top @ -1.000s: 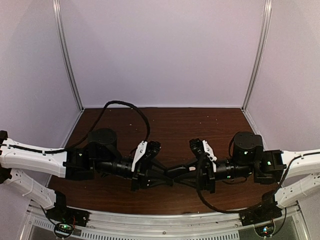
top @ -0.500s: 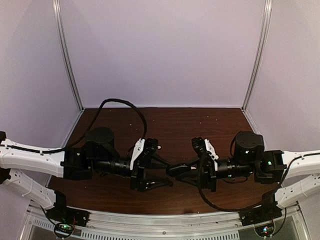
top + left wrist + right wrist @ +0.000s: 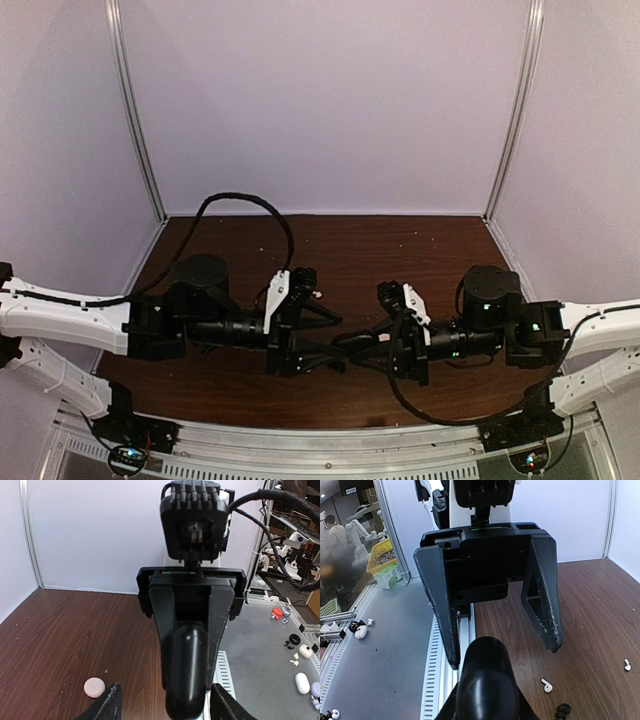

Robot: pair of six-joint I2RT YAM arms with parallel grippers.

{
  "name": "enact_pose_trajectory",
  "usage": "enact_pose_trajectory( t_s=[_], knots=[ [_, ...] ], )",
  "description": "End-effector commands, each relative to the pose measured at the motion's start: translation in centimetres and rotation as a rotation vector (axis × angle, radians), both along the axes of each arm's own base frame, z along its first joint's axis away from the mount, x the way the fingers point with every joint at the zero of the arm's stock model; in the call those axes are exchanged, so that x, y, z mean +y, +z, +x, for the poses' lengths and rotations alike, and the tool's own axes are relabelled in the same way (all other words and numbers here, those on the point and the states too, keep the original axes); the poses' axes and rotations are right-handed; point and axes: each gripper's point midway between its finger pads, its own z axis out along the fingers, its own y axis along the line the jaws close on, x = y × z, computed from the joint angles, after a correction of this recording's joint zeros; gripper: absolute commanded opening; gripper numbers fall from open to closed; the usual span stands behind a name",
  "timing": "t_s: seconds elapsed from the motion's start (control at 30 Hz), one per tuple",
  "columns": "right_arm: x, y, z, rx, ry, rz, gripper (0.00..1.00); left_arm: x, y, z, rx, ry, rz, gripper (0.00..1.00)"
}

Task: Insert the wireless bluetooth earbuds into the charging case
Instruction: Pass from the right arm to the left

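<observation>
Right wrist view: right tool (image 3: 487,705) clamping black charging case (image 3: 482,675), left tool (image 3: 503,655) gaping ahead of case. On worktop (image 3: 590,610) right of case, white earbuds (image 3: 547,685) lying. Advising: holding case steady, left tool opening its lid.

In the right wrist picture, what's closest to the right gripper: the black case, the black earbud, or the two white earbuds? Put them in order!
1. black case: held in the right gripper itself.
2. near white earbud and black earbud: on the table, low right; too close to call.
3. far white earbud: by the right edge.
</observation>
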Motion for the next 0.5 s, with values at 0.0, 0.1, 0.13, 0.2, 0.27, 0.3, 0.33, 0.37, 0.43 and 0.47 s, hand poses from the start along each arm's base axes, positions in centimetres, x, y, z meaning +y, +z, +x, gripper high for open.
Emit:
enact_pose_trajectory(
  t_s=[0.0,0.1,0.13,0.2,0.27,0.3,0.33,0.37,0.43,0.47],
  knots=[
    [0.0,0.6,0.3,-0.022,-0.005,0.015,0.09,-0.3,2.1,1.4,-0.01,0.07,-0.049,0.59],
    [0.0,0.3,0.1,-0.023,0.005,0.01,0.08,0.1,2.2,2.7,-0.008,0.134,-0.047,0.55],
    [0.0,0.3,0.1,-0.023,0.009,0.007,0.08,0.4,2.4,3.2,0.003,0.148,-0.058,0.54],
    [0.0,0.1,0.0,-0.025,0.012,0.001,0.07,1.0,2.8,3.8,0.016,0.162,-0.084,0.53],
    [0.0,0.0,0.0,-0.028,0.015,-0.002,0.07,1.3,3.0,4.0,0.017,0.169,-0.096,0.52],
    [0.0,0.0,0.0,-0.032,0.016,-0.001,0.07,1.4,3.1,4.0,0.018,0.17,-0.097,0.52],
    [0.0,-0.1,0.0,-0.033,0.015,-0.003,0.07,1.5,3.1,4.1,0.018,0.174,-0.096,0.51],
    [0.0,-0.1,-0.1,-0.036,0.019,-0.002,0.07,1.5,3.1,4.2,0.019,0.175,-0.097,0.51],
    [0.1,-0.2,-0.1,-0.036,0.023,-0.004,0.06,1.5,2.9,4.4,0.024,0.185,-0.094,0.51],
    [0.1,-0.2,-0.1,-0.036,0.024,-0.004,0.06,1.5,2.8,4.6,0.025,0.196,-0.09,0.51]
  ],
)
